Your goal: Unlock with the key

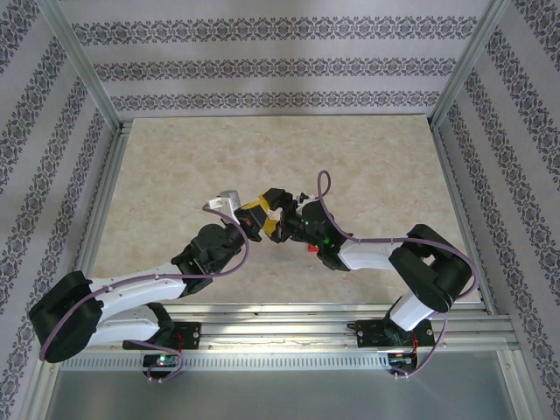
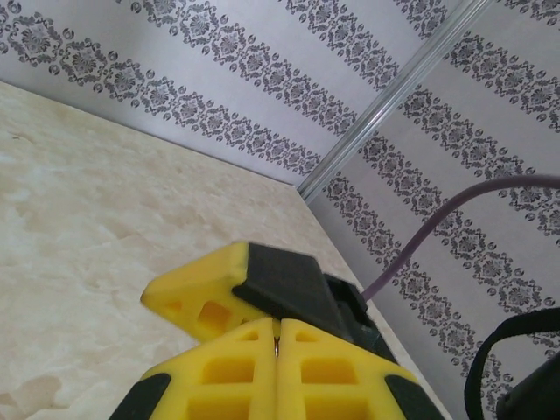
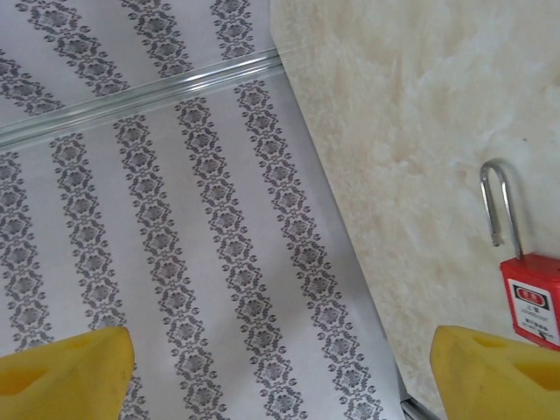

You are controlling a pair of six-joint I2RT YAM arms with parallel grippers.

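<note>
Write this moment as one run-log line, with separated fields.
left gripper: shut | right gripper: open wide | padlock: red, on table under right arm, not held | grippers: close together above table

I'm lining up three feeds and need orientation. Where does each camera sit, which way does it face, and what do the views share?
Top external: above and behind the bases, looking down on the table; both arms show, tips meeting mid-table.
Left wrist: on the left arm, facing across the table to the patterned wall; left fingers, shut, at the bottom.
Right wrist: on the right arm, facing wall and table; right fingers, wide open, in the lower corners, red padlock on the table.
Shared: table and wall in all three.
</note>
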